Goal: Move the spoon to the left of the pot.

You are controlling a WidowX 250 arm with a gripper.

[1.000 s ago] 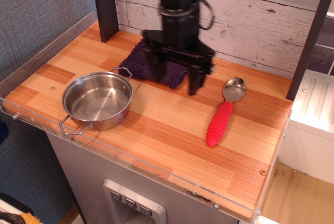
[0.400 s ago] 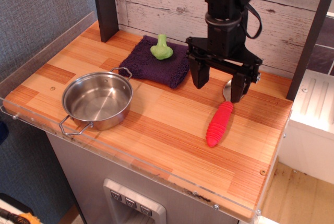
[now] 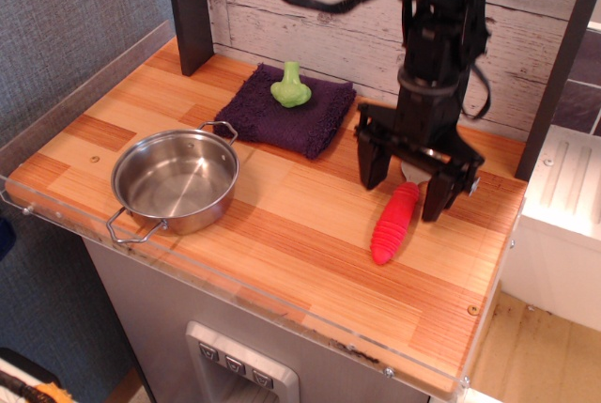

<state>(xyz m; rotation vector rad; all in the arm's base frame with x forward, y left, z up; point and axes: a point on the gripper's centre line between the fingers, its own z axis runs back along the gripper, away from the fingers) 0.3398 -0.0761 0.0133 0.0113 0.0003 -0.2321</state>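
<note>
— While the pot (image 3: 176, 180) sits far left, where is the spoon (image 3: 395, 219)?
— Right side, red handle between the gripper (image 3: 406, 182)'s spread fingers.
— Advice?
— I'd lower squarely and pinch the handle's thick middle.

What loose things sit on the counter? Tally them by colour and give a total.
Silver: 1, pot
Red-handled: 1, spoon
Purple: 1, cloth
Green: 1, toy vegetable
Total: 4

No readable text, label or number anywhere.
</note>
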